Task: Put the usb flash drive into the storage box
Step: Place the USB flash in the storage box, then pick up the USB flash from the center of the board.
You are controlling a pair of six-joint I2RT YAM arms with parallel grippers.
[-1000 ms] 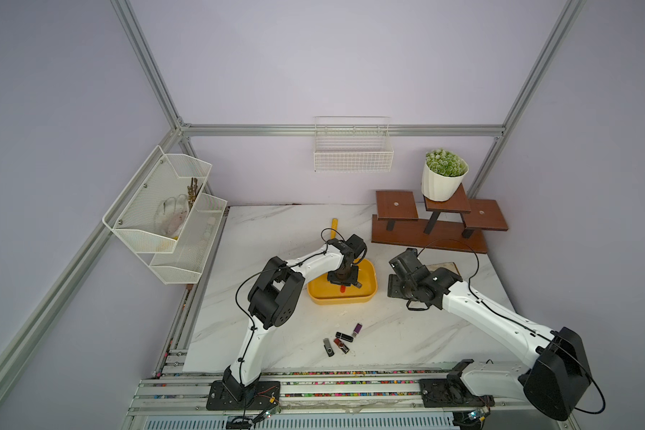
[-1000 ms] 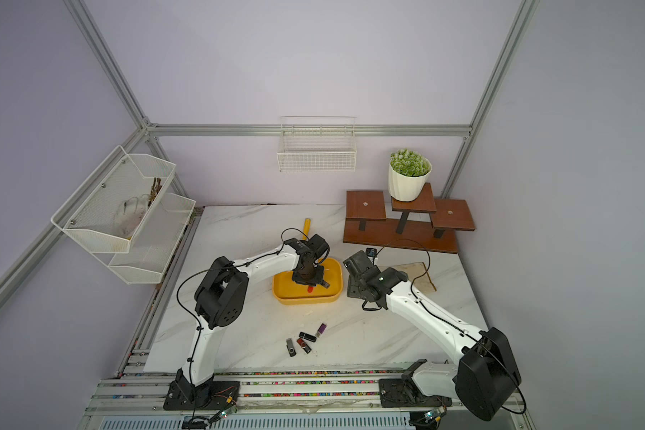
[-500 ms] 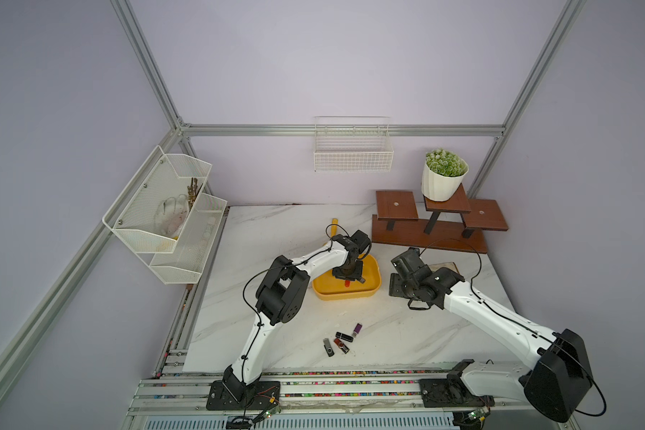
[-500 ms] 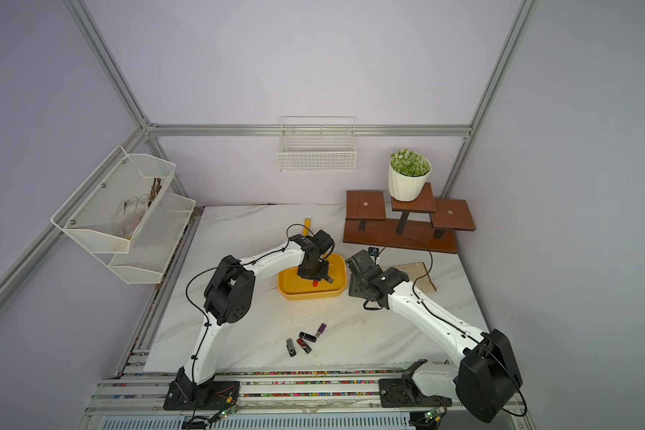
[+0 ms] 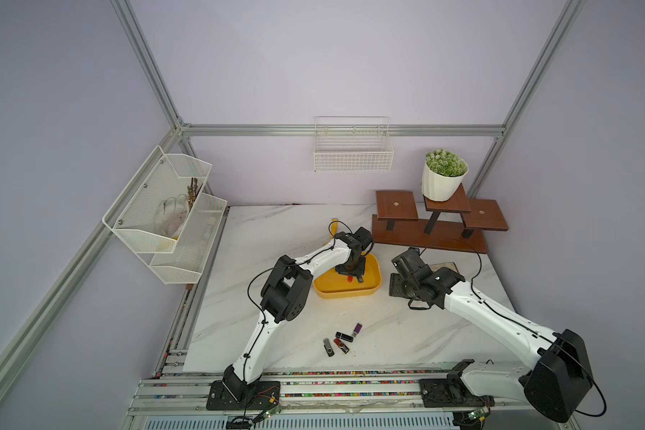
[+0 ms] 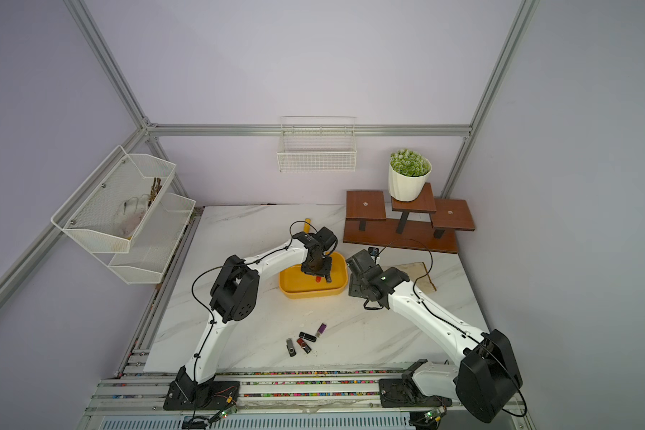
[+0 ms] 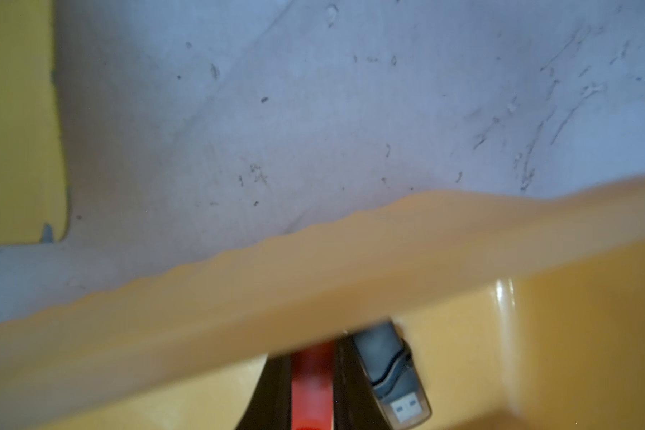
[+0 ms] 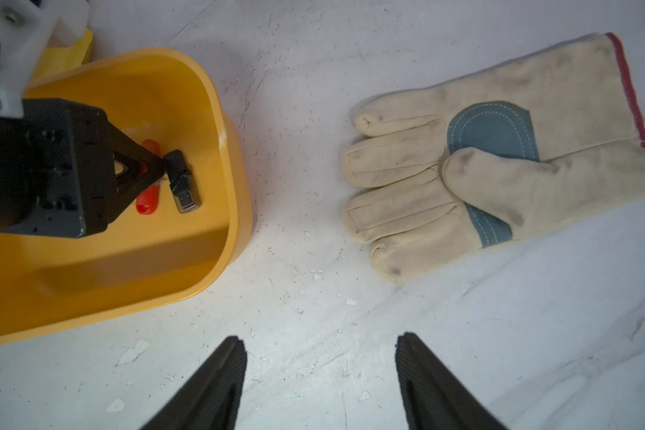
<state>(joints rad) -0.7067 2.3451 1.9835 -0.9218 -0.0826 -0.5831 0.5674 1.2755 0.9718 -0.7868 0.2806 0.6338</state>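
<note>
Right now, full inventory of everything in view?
storage box: 1, yellow, table centre
red flash drive: 1, red, held inside the box
black flash drive: 1, black with clear cap, lying in the box
loose flash drives: 4, purple, black, dark red, grey-black, table front
glove: 1, cream with blue patch, right of the box
scoop handle: 1, yellow, behind the box
stepped stand: 1, brown, back right
plant pot: 1, white, on the stand
wire baskets: 3, white, back wall and left frame
table: 1, white marble
left gripper: shut on red flash drive, in the box
right gripper: open, beside the box
</note>
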